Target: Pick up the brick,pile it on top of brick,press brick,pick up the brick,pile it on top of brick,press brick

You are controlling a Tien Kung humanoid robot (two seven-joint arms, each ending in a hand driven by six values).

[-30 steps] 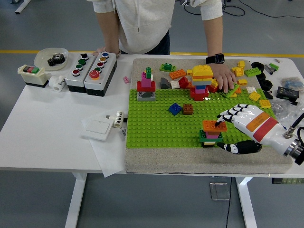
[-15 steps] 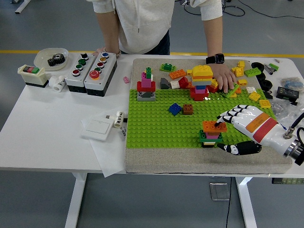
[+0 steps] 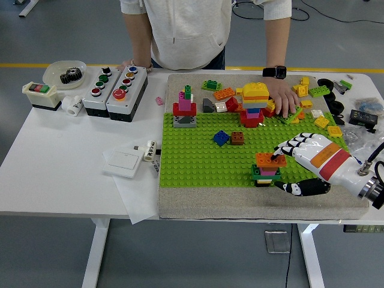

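Observation:
An orange brick tops a short stack of pink, red and green bricks near the front right of the green baseplate. My right hand reaches in from the right. Its fingertips rest on the orange brick's right end, and the thumb lies low beside the stack, apart from it. The fingers are stretched out and do not close around the brick. My left hand is out of view.
A person stands at the far side with one hand on loose bricks beside a tall yellow-topped tower. A small tower, a blue brick and a brown brick stand on the plate. Button boxes sit at the left.
The person's body has shifted slightly to the right. My right hand and the stack stay where they were.

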